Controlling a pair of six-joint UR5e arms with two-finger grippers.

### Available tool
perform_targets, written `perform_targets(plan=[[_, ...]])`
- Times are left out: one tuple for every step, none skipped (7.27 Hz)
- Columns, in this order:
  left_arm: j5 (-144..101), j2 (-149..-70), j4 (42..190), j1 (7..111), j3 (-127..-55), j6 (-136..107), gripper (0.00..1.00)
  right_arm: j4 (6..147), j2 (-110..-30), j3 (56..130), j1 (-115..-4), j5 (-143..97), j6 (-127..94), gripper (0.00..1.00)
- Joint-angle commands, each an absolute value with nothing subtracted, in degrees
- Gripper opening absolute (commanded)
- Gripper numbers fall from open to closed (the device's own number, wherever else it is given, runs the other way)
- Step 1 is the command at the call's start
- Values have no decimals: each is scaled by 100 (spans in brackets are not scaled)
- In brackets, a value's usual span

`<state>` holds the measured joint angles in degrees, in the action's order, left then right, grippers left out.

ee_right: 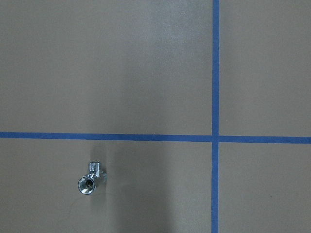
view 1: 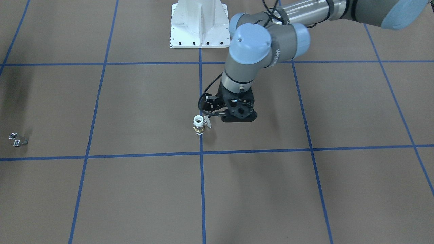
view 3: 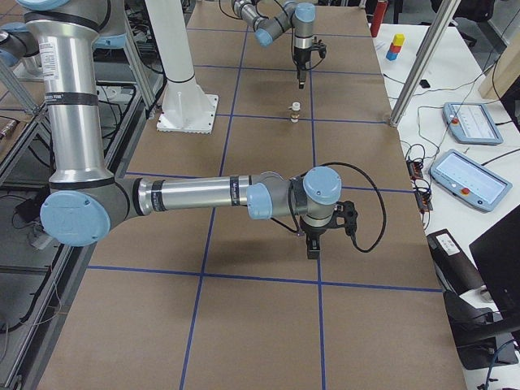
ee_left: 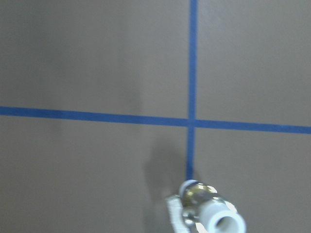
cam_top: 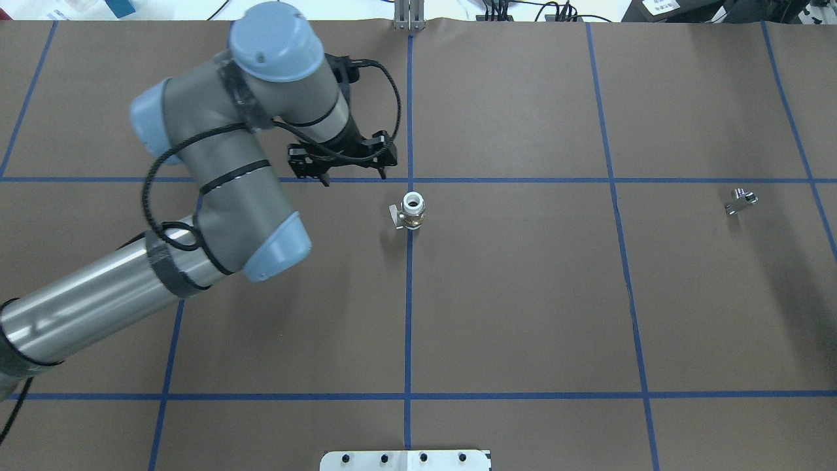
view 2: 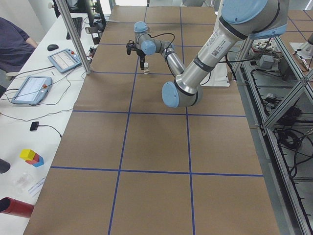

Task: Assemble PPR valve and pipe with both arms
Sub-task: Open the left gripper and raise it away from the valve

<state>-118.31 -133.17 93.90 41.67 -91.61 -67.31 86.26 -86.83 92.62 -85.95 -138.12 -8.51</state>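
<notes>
The PPR valve [cam_top: 413,210] stands upright on the brown table at a crossing of blue tape lines, white end up, brass band below, grey lever to one side; it also shows as the valve [view 1: 199,124] and the valve [ee_left: 209,212]. My left gripper [cam_top: 354,178] hangs open just beside it, slightly beyond and to the left, holding nothing. The pipe [cam_top: 741,199], a small chrome bent fitting, lies far off on the right side; the right wrist view looks down on the pipe [ee_right: 90,178]. My right gripper [view 3: 313,246] hangs over the table, holding nothing; it shows only from the side, so I cannot tell whether it is open or closed.
The white bolted base plate [view 1: 200,27] sits at the robot's edge of the table. Blue tape lines grid the brown surface. A side bench with tablets [view 2: 30,89], cables and coloured blocks [view 2: 31,157] runs along one table edge, with a person's sleeve [view 2: 12,44] and a metal post [view 2: 73,34].
</notes>
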Motion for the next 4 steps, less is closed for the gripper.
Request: perform_targets(plan=[[-11856,-12133,9606,4700,-9860,-5659,100,8552,-8727,9272,-8246,-13816,-940,99],[-11909,-11903,9624,4937,-9914,-5330,100,8508,-8719,9290,-7887,-13790,-1367,100],[-11900,-11848,9624,4957,-9923,-5326,100,8186,-8693,9307,-7623,-13686,-1676,100],[-11900,-11839,9633,4957,-9932,-5326,100,7791,-8692,9299,-7324,-13380,-2114,100]])
